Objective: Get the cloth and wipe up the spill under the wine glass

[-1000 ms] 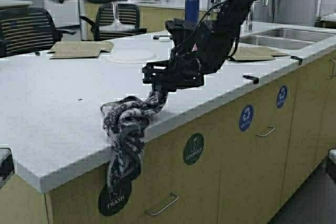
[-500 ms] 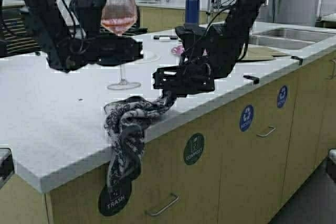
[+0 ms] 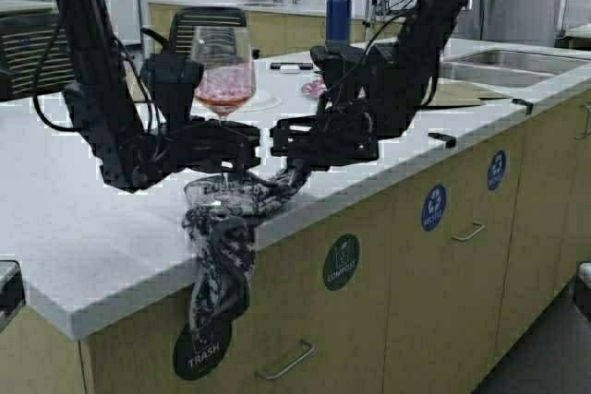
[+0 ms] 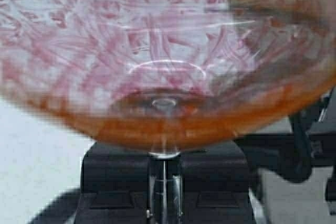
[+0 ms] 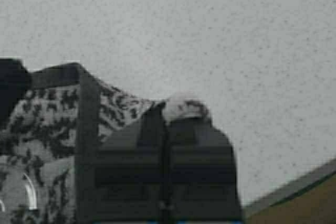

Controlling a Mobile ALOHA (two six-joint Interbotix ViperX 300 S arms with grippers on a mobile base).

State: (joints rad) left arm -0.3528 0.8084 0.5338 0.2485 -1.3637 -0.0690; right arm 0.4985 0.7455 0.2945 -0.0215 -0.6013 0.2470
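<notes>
The wine glass [image 3: 223, 71], its bowl tinted pink, hangs upright over the front of the white counter [image 3: 74, 228]. My left gripper [image 3: 224, 147] is shut on its stem [image 4: 164, 192], just under the bowl [image 4: 163, 66]. The glass's foot is low over the bunched black-and-white cloth [image 3: 226, 214]; I cannot tell if they touch. The cloth lies at the counter's edge, one end drooping down the cabinet front. My right gripper [image 3: 295, 169] is shut on the cloth's other end [image 5: 184, 107], right beside the left gripper. A small pink patch [image 3: 312, 89] shows on the counter behind the right arm.
A dark blue bottle [image 3: 338, 12] stands at the back. A tan mat [image 3: 462, 91] and a sink [image 3: 499, 66] lie to the right. A white round disc [image 3: 263, 99] sits behind the glass. Small black clips [image 3: 441, 138] stick up along the counter edge. Chairs [image 3: 208, 20] stand beyond.
My left arm has come almost straight down with the wine glass, from high above to just over the cloth. The right gripper has barely moved and keeps its hold.
</notes>
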